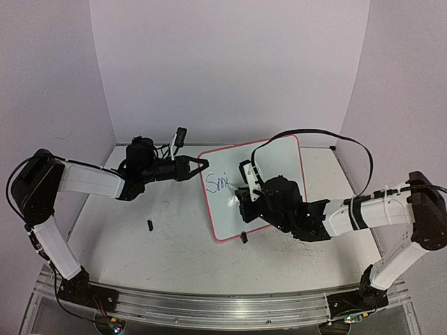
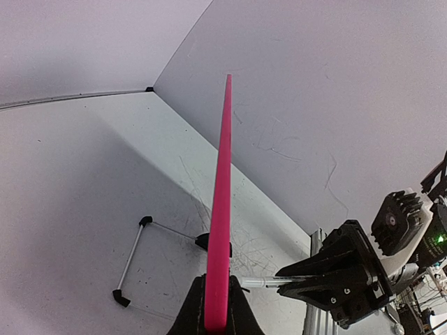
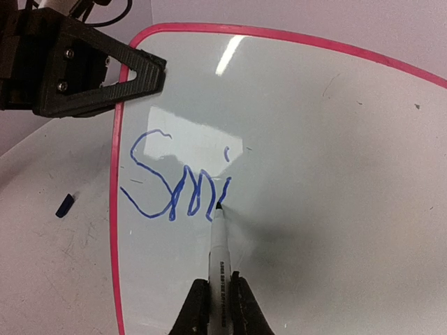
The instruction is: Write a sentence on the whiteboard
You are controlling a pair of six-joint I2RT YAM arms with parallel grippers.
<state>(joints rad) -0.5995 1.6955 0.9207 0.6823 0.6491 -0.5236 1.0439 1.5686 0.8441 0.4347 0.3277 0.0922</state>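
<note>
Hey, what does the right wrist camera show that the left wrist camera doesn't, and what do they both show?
Only the right wrist view shows the whiteboard face-on, the blue letters "Smi", the marker tip touching the last stroke, and a small dark blue piece on the table. Only the left wrist view shows the board edge-on, as a thin pink strip, with a thin wire piece with black ends beside it. Both show the pink rim pinched in the left end effector, and the right end effector.
</note>
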